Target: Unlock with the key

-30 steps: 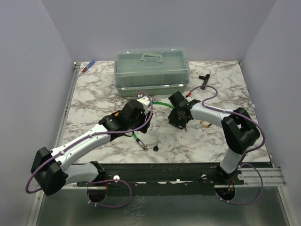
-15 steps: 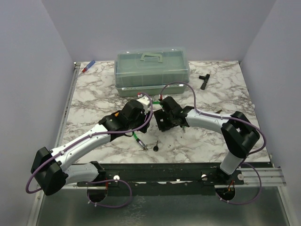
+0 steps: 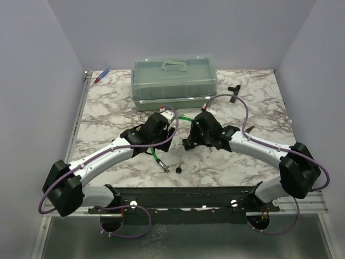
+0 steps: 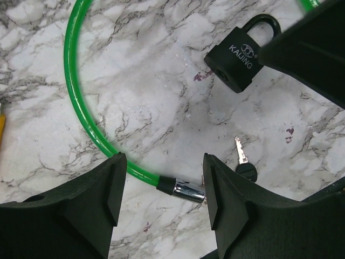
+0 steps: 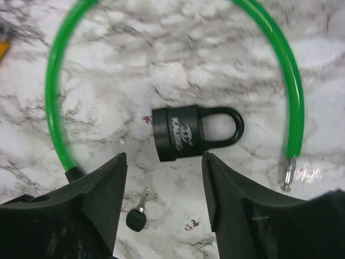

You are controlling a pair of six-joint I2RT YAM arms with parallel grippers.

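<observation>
While L hand [image 4: 164,181] & R hand [image 5: 164,186] gape | key [image 5: 138,216] lies nr padlock [image 5: 186,133]

Cable [image 4: 81,108], padlock [image 4: 236,62] near key [image 4: 243,162]

The table [image 3: 108,108] is showing white marble streaked with grey-brown veins, and a bright green cable [image 4: 73,102] with a shiny silver end is curving across it. The padlock [image 5: 180,133] is lying matte black with pale lettering. The key [image 4: 242,159] is pairing a black head with a silver blade, and the box [image 3: 174,81] is showing a translucent grey-green.
</observation>
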